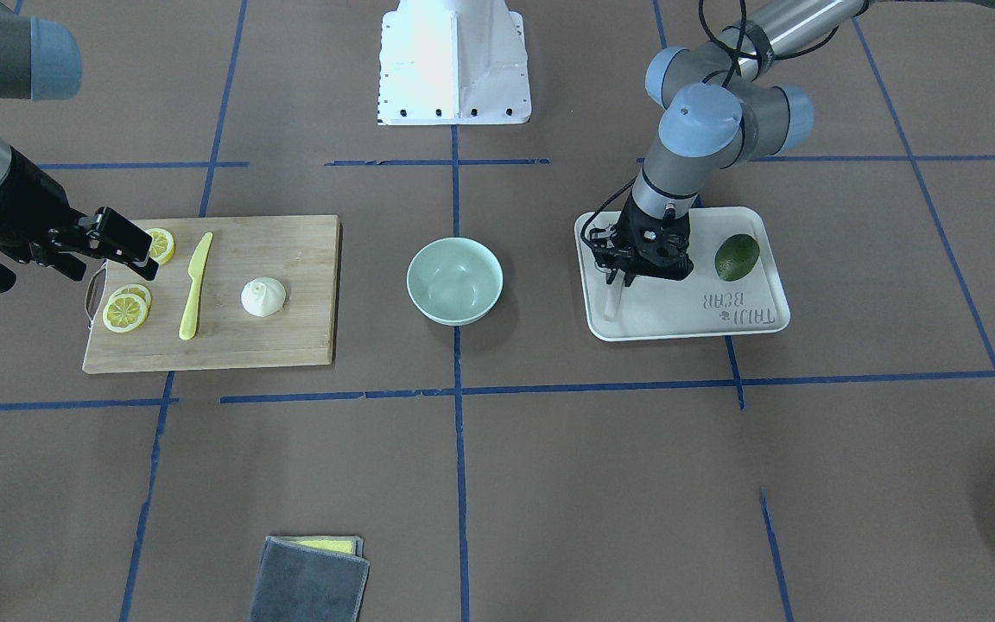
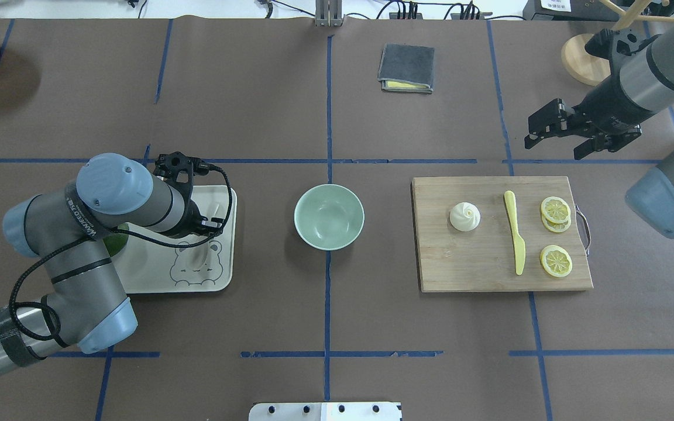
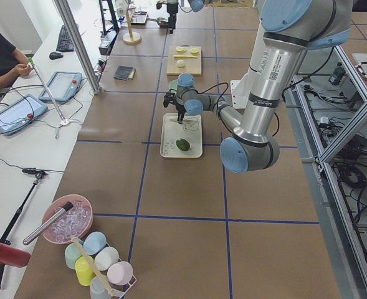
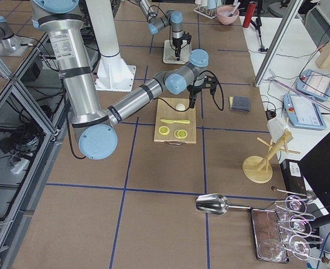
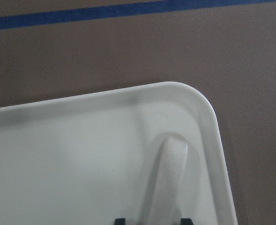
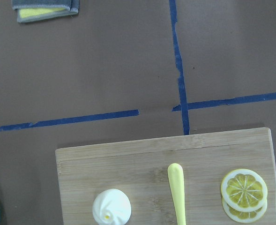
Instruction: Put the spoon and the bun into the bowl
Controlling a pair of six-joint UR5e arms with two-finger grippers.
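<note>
The off-white spoon lies in the corner of the white bear tray. My left gripper is down on the tray. In the left wrist view its open fingertips straddle the spoon's handle. The mint-green bowl stands empty at the table's middle. The white pleated bun sits on the wooden cutting board; it also shows in the right wrist view. My right gripper is open and empty, raised over the board.
A yellow plastic knife and lemon slices lie on the board beside the bun. A green avocado sits on the tray. A folded grey cloth lies on the far side of the table.
</note>
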